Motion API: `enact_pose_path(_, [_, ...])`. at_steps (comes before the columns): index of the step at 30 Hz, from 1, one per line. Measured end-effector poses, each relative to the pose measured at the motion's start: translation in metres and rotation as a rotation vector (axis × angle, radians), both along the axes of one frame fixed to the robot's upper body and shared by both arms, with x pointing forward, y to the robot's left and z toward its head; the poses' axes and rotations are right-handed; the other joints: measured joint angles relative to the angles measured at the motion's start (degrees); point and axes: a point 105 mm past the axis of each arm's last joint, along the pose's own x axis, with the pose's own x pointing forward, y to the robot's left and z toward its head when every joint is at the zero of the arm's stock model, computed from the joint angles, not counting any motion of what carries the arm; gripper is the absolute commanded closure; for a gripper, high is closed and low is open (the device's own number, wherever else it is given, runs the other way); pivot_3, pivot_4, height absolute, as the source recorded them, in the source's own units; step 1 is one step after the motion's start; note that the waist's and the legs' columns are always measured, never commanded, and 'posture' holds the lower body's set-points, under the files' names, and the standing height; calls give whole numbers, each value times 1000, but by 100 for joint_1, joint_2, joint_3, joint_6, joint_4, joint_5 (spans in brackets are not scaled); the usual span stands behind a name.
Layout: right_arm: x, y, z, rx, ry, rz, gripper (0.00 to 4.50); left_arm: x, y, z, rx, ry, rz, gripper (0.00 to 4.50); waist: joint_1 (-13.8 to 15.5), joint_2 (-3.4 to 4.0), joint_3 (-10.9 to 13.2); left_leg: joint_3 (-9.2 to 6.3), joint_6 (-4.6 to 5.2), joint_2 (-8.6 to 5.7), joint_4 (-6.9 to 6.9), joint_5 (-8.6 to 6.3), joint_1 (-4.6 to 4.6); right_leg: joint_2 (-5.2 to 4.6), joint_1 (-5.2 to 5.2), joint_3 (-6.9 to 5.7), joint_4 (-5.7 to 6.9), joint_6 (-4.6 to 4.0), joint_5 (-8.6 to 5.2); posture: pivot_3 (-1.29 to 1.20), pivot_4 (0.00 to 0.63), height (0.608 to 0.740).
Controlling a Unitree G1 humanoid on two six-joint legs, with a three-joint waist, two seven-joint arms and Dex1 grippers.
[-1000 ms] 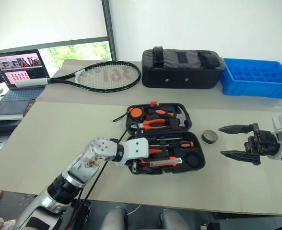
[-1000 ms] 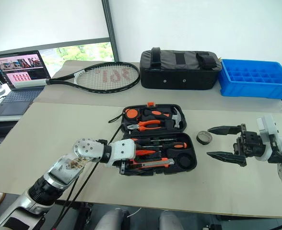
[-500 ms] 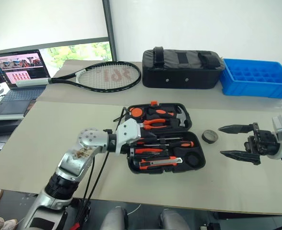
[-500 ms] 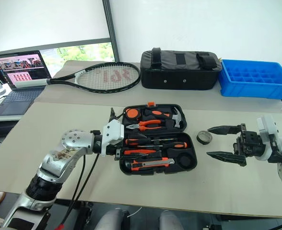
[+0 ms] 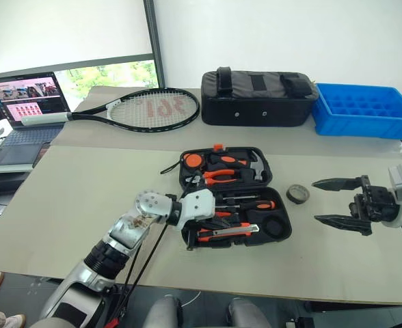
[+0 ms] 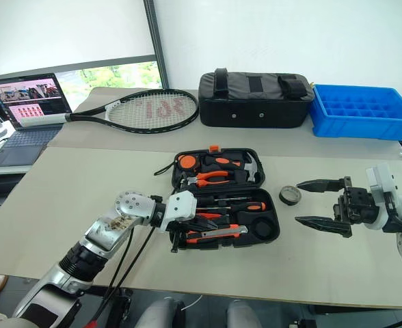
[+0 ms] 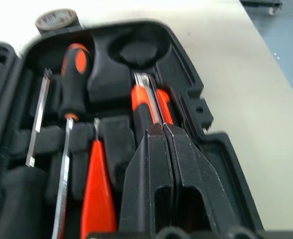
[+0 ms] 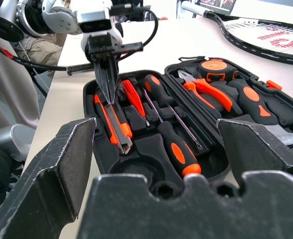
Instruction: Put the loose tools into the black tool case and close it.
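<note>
Office — laptop (image 5: 27, 102) on desk.

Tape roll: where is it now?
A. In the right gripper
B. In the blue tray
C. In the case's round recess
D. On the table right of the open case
D. The tape roll lies on the table between the case and the open right gripper.

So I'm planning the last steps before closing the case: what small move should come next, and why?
Probably the right gripper should move to the tape roll. It hangs open beside the roll, which lies on the table outside the black tool case, whose round recess looks empty. The left gripper is shut over the utility knife, already in its slot.
</note>
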Motion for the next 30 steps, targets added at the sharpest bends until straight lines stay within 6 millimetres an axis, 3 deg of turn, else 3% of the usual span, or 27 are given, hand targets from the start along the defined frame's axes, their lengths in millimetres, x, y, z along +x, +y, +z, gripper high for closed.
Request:
enact_pose_path(10, [0, 1, -1, 1, -4, -1, 0, 6, -11, -10, -48, 54, 10, 4422, 21, 17, -12, 0, 0, -3, 8, 0, 3, -2, 10, 0, 1, 3, 2, 0, 150, 708])
enact_pose_path(19, [1, 3, -3, 4, -3, 4, 0, 10, -7, -22, -35, 90, 26, 4422, -10, 29, -21, 1, 0, -2, 10, 0, 2, 1, 25, 7, 5, 7, 4, 0, 150, 708])
enact_pose_path(27, [4, 6, -8, -31, 4, 5, 0, 11, -5, -18, -52, 69, 50, 4422, -20, 29, -22, 1, 0, -2, 12, 0, 4, 1, 21, 9, 8, 7, 4, 0, 150, 708])
enact_pose_path(30, [13, 4, -12, -107, -2, -21, 0, 12, 10, -9, -37, 68, 102, 4422, -67, 26, -19, -1, 0, 2, 12, 1, 4, 9, 3, 11, 16, 6, 5, 0, 150, 708])
